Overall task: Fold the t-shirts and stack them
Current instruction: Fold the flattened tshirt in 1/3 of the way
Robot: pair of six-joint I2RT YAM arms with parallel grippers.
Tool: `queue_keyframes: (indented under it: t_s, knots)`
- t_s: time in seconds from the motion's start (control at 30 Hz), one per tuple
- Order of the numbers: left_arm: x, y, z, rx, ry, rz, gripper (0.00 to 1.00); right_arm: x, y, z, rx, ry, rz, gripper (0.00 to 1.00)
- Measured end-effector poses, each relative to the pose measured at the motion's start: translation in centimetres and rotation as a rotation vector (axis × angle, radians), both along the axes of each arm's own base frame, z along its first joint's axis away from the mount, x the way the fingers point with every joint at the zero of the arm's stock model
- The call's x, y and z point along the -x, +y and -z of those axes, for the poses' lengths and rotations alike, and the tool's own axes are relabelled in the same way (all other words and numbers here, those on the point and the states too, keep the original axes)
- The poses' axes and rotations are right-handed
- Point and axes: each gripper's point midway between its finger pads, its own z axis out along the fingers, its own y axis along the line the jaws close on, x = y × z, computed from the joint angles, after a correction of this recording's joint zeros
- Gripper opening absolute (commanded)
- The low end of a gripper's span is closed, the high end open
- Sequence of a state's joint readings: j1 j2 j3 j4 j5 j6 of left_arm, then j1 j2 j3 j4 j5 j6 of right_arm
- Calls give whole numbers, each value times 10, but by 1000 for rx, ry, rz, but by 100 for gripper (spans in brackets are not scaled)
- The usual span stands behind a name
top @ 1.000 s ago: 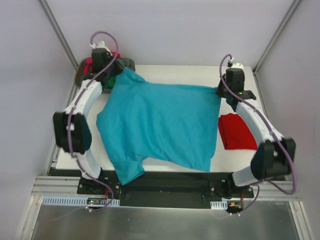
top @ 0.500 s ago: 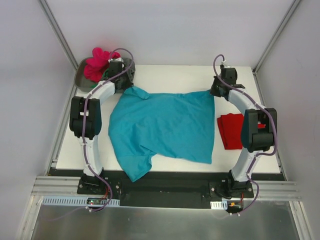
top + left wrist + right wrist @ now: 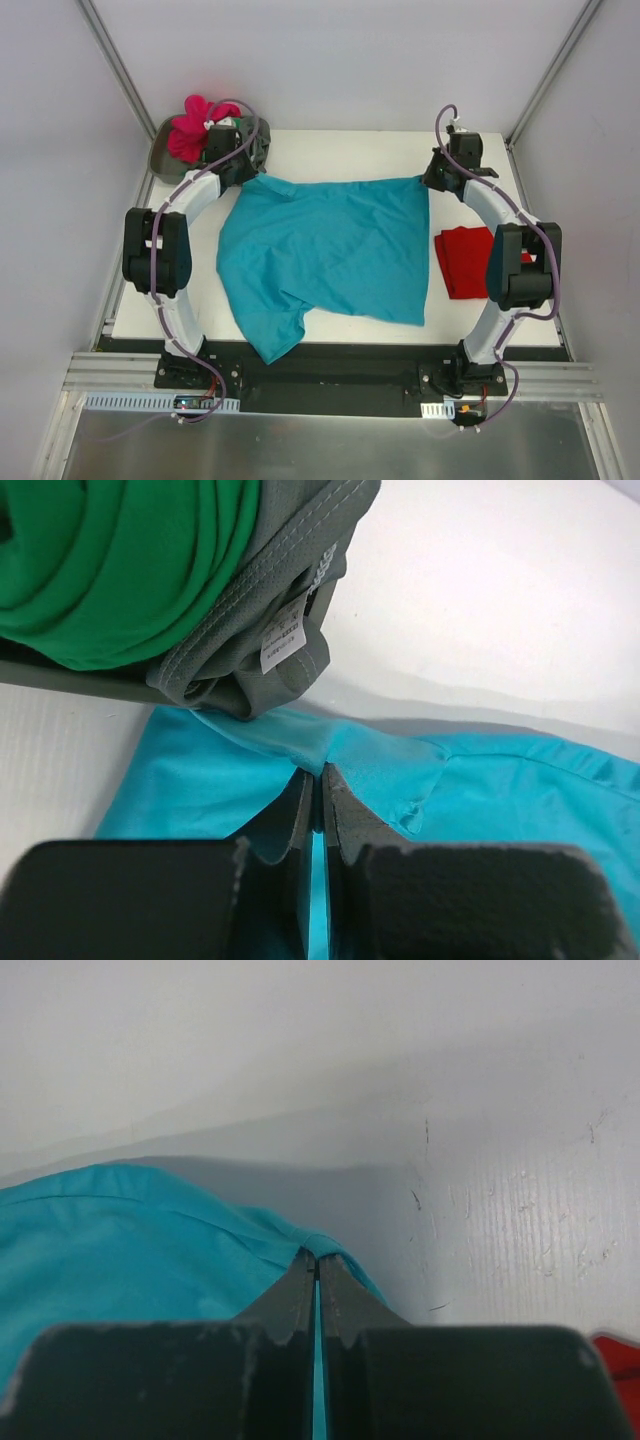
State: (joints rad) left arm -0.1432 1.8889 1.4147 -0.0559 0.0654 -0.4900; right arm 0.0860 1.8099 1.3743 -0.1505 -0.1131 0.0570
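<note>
White desk (image 3: 350,150), teal t-shirt (image 3: 330,250) spread wide! Left jaws and right jaws each pinch a far corner, that edge taut crosswise between them, body lying toward the near side, red t-shirt (image 3: 462,262) alongside.

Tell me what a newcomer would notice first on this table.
The large teal cloth t-shirt lies spread across the white table, its far corners pinched by the shut left gripper and right gripper. A folded red t-shirt sits at the right edge, and a magenta-pink cloth bundle tops the grey tray at the far-left corner.
</note>
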Motion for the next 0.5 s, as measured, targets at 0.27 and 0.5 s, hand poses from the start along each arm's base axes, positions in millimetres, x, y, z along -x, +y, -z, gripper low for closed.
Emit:
queue_keyframes:
  t_s: [0.27,0.5]
  knots:
    - [-2,4,-17,-7,-45,-18,0,3,-8,3,-9,23,28,0]
    - [-2,3,-18,1,-53,-24,0,1,-15,3,-6,21,42,0]
